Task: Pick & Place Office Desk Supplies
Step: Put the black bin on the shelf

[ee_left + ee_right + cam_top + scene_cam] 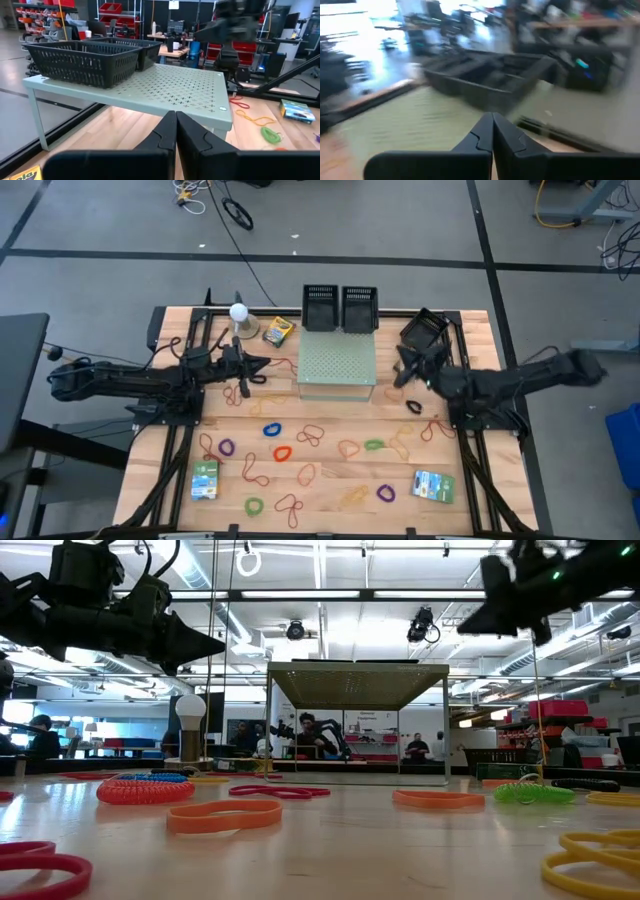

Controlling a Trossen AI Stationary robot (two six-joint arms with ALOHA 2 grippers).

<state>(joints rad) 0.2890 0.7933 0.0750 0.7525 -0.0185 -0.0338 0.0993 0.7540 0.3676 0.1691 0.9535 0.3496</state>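
Observation:
Many thin rubber bands (277, 427) in several colours lie flat on the wooden table. A yellow-green crayon box (278, 331) lies at the far left, beside the shelf. Two flat green-blue packets (205, 479) (433, 486) lie near the front edge. My left gripper (264, 366) hangs shut and level above the table, left of the green perforated shelf (337, 366), pointing at it; nothing sits between its fingers (175, 120). My right gripper (398, 377) hangs shut and holding nothing at the shelf's right side (492, 120).
Two black baskets (320, 307) (359, 308) stand on the shelf's far edge. A third black basket (424, 330) lies at the far right. A white ball on a round base (238, 313) stands far left. Black frame rails (170, 460) run along both table sides.

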